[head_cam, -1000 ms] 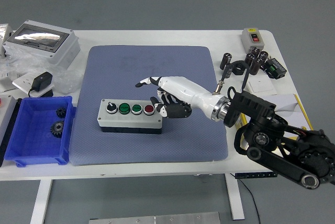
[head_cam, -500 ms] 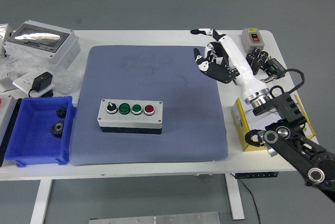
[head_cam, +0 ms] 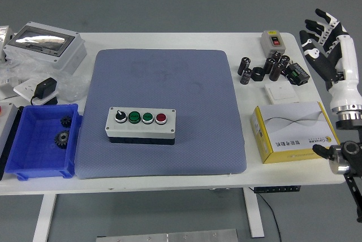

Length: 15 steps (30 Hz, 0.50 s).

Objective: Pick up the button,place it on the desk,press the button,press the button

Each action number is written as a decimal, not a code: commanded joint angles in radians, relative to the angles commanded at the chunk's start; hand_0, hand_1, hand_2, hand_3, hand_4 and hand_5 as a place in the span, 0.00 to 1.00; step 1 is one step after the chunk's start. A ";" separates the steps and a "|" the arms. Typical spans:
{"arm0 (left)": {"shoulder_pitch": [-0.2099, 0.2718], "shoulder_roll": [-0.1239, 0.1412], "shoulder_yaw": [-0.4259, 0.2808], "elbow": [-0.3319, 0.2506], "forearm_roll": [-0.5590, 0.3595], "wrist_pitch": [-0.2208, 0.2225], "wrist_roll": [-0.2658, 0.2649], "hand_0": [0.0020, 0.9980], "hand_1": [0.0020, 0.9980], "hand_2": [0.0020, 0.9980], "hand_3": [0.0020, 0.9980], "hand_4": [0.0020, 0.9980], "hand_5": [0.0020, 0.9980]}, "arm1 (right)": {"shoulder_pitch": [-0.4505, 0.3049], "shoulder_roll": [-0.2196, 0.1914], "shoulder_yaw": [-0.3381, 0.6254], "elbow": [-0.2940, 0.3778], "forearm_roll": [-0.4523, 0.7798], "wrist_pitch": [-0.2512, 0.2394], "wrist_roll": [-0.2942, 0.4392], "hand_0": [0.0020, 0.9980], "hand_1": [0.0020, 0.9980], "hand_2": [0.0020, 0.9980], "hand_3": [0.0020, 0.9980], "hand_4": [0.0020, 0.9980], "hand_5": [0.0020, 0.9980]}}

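Observation:
A grey button box (head_cam: 141, 125) lies on the blue-grey mat (head_cam: 164, 78), a little left of its middle. Its top carries a black knob, two green buttons and a red button (head_cam: 161, 118) in a row. My right hand (head_cam: 323, 37) is raised beyond the table's right edge, far from the box, fingers spread and empty. My left arm is out of view.
A blue bin (head_cam: 39, 140) with gears sits at the left, with a grey enclosure (head_cam: 45, 47) and a black adapter behind it. At the right are a yellow-and-white box (head_cam: 294, 132), several black cylinders (head_cam: 266, 67), a white plate and a small two-button switch box (head_cam: 274, 41).
My right hand has left the button box, swung up and right across the mat, and now stands off the table's right edge. The box has not moved.

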 joint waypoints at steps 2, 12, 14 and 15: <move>0.005 -0.003 0.004 0.000 -0.009 0.003 0.002 0.72 0.69 0.67 0.82 0.55 0.85 | -0.004 0.001 0.033 -0.007 0.016 0.007 0.001 0.82 0.81 0.82 0.87 0.88 0.67; 0.025 -0.025 0.027 0.000 -0.058 0.017 0.000 0.72 0.69 0.68 0.82 0.55 0.85 | -0.019 0.011 0.081 -0.044 0.097 0.036 0.010 0.88 0.83 0.85 0.86 0.96 0.96; 0.025 -0.025 0.028 0.000 -0.062 0.018 -0.001 0.72 0.69 0.68 0.82 0.55 0.85 | -0.021 0.012 0.081 -0.050 0.112 0.042 0.009 0.88 0.83 0.85 0.86 0.96 0.96; 0.025 -0.025 0.028 0.000 -0.063 0.019 -0.001 0.72 0.69 0.68 0.82 0.55 0.85 | -0.021 0.013 0.080 -0.054 0.118 0.044 0.009 0.87 0.83 0.84 0.85 0.96 0.98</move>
